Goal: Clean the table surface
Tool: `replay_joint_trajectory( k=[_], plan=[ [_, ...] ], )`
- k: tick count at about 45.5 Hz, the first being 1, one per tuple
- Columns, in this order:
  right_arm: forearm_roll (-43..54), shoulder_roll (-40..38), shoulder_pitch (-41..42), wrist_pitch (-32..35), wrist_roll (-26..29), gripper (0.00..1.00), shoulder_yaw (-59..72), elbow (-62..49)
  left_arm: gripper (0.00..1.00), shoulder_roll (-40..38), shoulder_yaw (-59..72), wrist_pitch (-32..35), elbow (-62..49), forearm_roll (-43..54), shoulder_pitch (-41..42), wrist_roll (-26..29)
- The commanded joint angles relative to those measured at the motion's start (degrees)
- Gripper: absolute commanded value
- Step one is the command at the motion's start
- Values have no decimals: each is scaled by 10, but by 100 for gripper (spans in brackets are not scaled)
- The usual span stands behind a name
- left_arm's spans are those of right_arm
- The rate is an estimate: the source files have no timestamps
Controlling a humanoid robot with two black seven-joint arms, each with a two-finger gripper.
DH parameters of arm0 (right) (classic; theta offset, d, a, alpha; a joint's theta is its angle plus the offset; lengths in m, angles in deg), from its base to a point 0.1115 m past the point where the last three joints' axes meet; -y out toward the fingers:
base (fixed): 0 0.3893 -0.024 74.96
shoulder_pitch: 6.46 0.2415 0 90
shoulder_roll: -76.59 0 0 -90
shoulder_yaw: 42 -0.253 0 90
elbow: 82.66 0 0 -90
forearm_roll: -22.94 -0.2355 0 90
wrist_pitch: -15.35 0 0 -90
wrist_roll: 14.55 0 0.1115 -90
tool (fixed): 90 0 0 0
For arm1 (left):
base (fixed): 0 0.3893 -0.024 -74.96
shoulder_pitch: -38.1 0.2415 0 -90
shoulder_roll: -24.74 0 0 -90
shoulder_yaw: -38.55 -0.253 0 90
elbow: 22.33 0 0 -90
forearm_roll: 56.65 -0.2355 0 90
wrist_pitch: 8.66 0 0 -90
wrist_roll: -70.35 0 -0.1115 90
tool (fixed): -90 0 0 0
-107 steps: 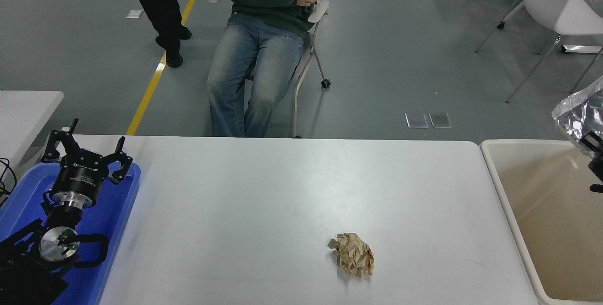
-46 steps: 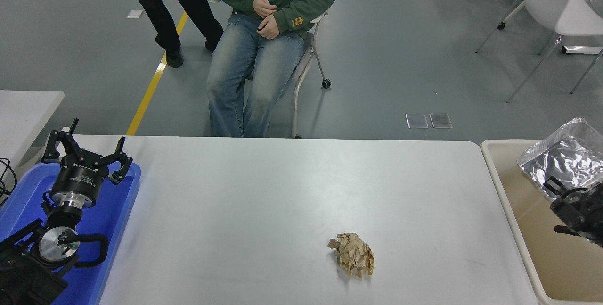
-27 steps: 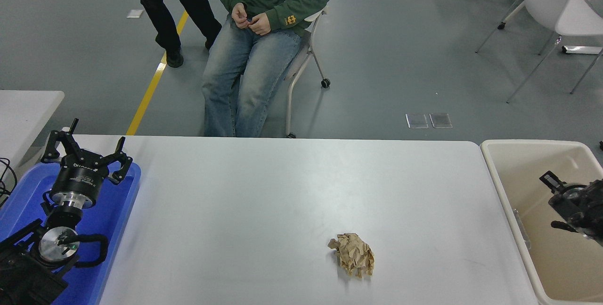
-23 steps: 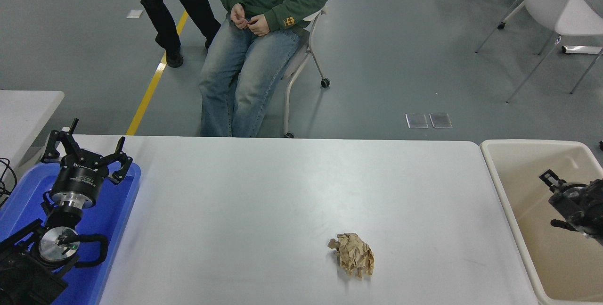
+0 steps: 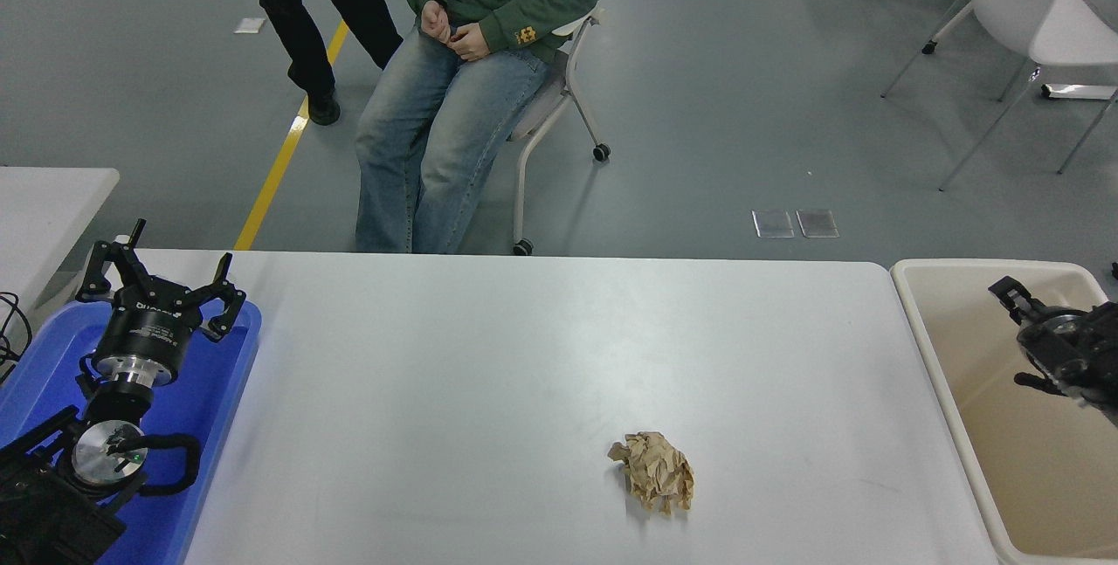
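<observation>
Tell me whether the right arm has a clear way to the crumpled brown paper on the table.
Probably yes. The right gripper hangs over the beige bin, and the crumpled brown paper lies alone on the table surface with only bare tabletop between them. Only the bin's rim must be cleared.

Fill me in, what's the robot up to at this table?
It is clearing the table surface. The right gripper is over the beige bin at the table's right end, holding nothing, fingers spread. One crumpled brown paper ball lies on the tabletop near its front edge. The left gripper is parked open over the blue tray at the left. A person sits on a chair beyond the far edge, hands in lap, touching nothing on the table.
</observation>
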Motion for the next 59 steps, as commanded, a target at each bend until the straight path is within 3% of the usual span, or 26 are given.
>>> replay_joint_trajectory(
  k=[1,12,20,38,48,59],
  plan=[
    [-6,-27,25,1,0,100,-32,43,100,0,0,0,0,0,0,0],
    [-6,-56,55,0,-1,100,-42,79,100,0,0,0,0,0,0,0],
    [-6,-99,64,0,-1,100,-126,180,100,0,0,0,0,0,0,0],
    [-10,-107,62,0,-1,100,-258,313,100,0,0,0,0,0,0,0],
    [-105,-101,48,0,-4,100,-310,349,100,0,0,0,0,0,0,0],
    [-216,-85,25,0,-54,100,-314,381,100,0,0,-1,0,0,1,0]
  ],
)
